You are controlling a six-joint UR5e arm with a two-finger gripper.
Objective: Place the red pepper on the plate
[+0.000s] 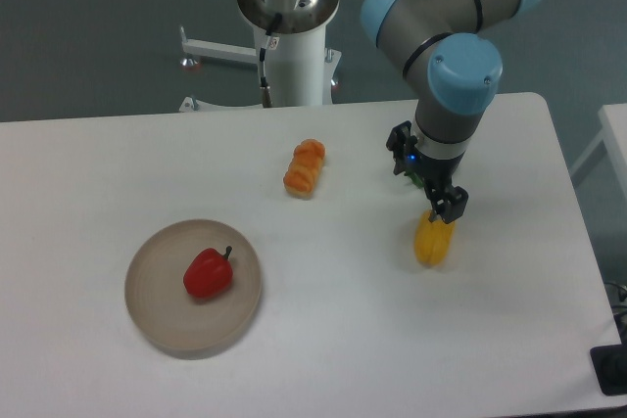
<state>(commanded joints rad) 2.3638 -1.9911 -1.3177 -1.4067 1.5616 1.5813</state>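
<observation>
The red pepper [208, 273] is small and glossy with a short dark stem. It lies on the round beige-grey plate [157, 315] at the front left of the table, a little right of the plate's middle. My gripper [443, 210] is far from both, at the right side of the table. It points down, with its black fingertips high above the table, clear of a yellow pepper [432, 242] that lies on it. The jaws stand open and do not hold the yellow pepper.
An orange, lumpy, bread-like item [305, 167] lies at the middle back of the table. A small patch of green [414, 179] shows behind the gripper. The robot's white base column [292, 56] stands behind the table's far edge.
</observation>
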